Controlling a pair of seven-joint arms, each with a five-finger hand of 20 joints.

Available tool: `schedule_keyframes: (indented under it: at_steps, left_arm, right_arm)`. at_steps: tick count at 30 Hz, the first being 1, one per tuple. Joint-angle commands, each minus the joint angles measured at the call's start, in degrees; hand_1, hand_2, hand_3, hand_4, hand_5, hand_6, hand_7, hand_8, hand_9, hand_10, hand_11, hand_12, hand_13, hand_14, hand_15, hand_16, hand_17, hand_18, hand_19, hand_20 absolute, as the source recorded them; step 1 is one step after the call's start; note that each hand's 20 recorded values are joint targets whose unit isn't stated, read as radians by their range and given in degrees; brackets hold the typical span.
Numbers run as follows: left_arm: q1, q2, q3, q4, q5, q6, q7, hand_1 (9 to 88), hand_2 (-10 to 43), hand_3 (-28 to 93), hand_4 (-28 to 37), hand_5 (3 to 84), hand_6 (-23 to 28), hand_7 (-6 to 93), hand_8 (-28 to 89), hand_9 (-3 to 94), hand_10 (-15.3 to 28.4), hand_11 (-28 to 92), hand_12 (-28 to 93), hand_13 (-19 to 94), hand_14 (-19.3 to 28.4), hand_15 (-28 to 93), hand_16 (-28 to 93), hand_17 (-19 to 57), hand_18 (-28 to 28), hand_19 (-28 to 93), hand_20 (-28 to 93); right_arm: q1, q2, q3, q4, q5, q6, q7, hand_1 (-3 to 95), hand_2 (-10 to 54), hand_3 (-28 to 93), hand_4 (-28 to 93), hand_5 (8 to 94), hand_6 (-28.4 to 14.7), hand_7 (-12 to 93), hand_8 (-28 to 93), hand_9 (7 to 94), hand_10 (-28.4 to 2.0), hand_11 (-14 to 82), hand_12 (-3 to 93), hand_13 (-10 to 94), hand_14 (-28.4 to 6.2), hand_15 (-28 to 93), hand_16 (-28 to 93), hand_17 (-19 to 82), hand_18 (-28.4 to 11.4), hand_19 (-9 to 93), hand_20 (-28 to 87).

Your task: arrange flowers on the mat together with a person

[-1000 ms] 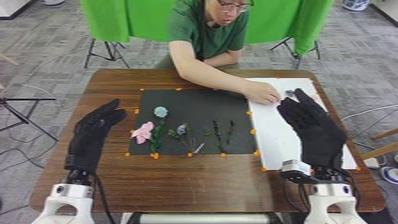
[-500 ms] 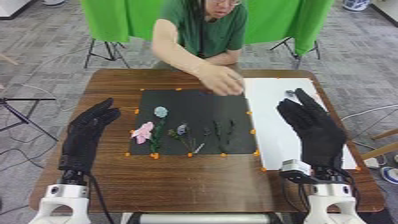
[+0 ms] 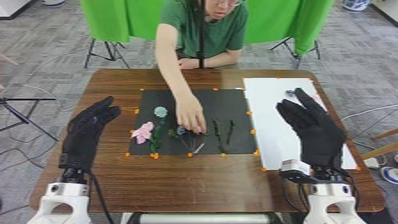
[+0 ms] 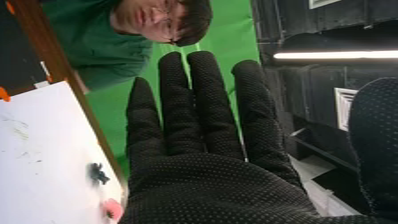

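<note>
Pink flower [image 3: 142,132] and pale blue bloom [image 3: 161,112] lay toward nine and ten o'clock on the black mat [image 3: 200,98], leafy stems [image 3: 220,136] toward four. The person's hand [image 3: 189,116] reached from twelve o'clock to the small blue flower [image 3: 181,131]. You had your left hand [image 3: 88,125] at nine o'clock of the mat and right hand [image 3: 311,120] at three, fingers released and straight, both empty. The dark flower [image 4: 99,173] on the white sheet [image 4: 40,150] looked light, its petals soft and easily crushed; you would have done best pinching its stem gently.
</note>
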Motion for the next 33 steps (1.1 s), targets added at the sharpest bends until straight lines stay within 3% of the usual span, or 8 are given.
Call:
schedule_keyframes:
  at_steps: [1,8,18,22,27,30,33]
  left_arm:
    - [0.6,-0.54,0.24,0.28,0.28,-0.33,-0.14,28.7,-9.5,62,-18.0,43.4,3.6,13.2,-6,43.5,12.7,19,16,33,16.4,13,5,4.1,11.8,5,16]
    - [0.5,0.0,0.33,0.35,-0.1,-0.15,-0.2,28.7,-9.5,62,-17.9,43.5,3.6,13.1,-6,43.5,12.7,19,16,33,16.4,13,5,4.0,11.8,5,16]
    - [1.0,-0.23,0.62,0.09,-0.04,0.05,-0.21,28.6,-9.5,62,-18.0,43.4,3.5,13.2,-6,43.5,12.7,19,16,33,16.4,13,5,4.1,11.8,5,16]
    - [0.8,-0.1,0.66,0.09,-0.11,0.18,-0.33,28.5,-9.5,62,-17.9,43.4,3.5,13.3,-6,43.5,12.7,19,16,33,16.4,13,5,4.1,11.9,5,16]
    - [0.9,0.05,0.89,0.05,-0.31,0.38,-0.29,28.6,-9.5,62,-18.1,43.4,3.5,13.2,-6,43.5,12.8,19,16,33,16.4,13,5,4.1,11.9,5,16]
    - [0.9,0.07,1.26,0.01,-0.16,0.35,-0.22,28.6,-9.5,62,-18.0,43.4,3.4,13.2,-6,43.5,12.7,19,16,33,16.4,12,5,4.0,11.9,5,16]
    - [1.1,0.33,1.54,-0.05,-0.33,0.62,-0.37,28.7,-9.5,62,-18.0,43.4,3.4,13.3,-6,43.5,12.6,19,16,33,16.4,13,5,4.0,11.9,5,16]
  right_arm:
    - [-0.4,-0.7,0.1,-0.5,-0.7,-0.6,0.0,9.0,5.0,78,-17,45.5,-0.7,9,-9,51.9,-15.5,6.4,11.5,41,-13.7,13,13,22,-13.0,4,30]
    - [-0.5,-0.9,-0.2,-0.4,-1.4,0.1,-0.4,10.0,3.2,78,-17,45.8,-0.9,9,-8,52.0,-15.4,6.5,11.6,41,-13.3,13,13,23,-12.7,5,31]
    - [3.0,2.4,1.4,1.4,-6.8,0.4,-1.3,14.7,-2.4,78,-17,46.8,-1.1,10,-9,52.6,-15.2,6.8,12.7,41,-12.8,13,13,25,-12.3,8,34]
    - [8.0,6.9,3.1,1.9,-22.3,7.4,2.1,19.2,-6.3,77,-17,47.8,-1.5,11,-9,52.2,-15.2,7.2,14.2,43,-12.9,14,14,27,-12.7,12,36]
    - [17.7,17.0,0.4,5.6,-52.5,15.9,15.4,24.8,-9.5,74,-18,48.6,-2.7,13,-8,52.6,-17.9,12.5,21.2,52,-14.0,18,21,33,-14.6,38,40]
    - [24.0,21.2,0.0,8.8,-63.9,8.4,21.6,26.5,-9.5,72,-20,50.7,-3.2,13,-8,53.8,-18.5,13.3,21.1,56,-14.2,23,23,35,-15.3,48,41]
    - [30.1,25.1,-2.9,15.4,-71.8,6.9,23.6,28.1,-9.5,71,-22,51.3,-3.8,13,-8,54.2,-19.0,12.8,20.6,60,-14.2,28,22,38,-15.9,54,39]
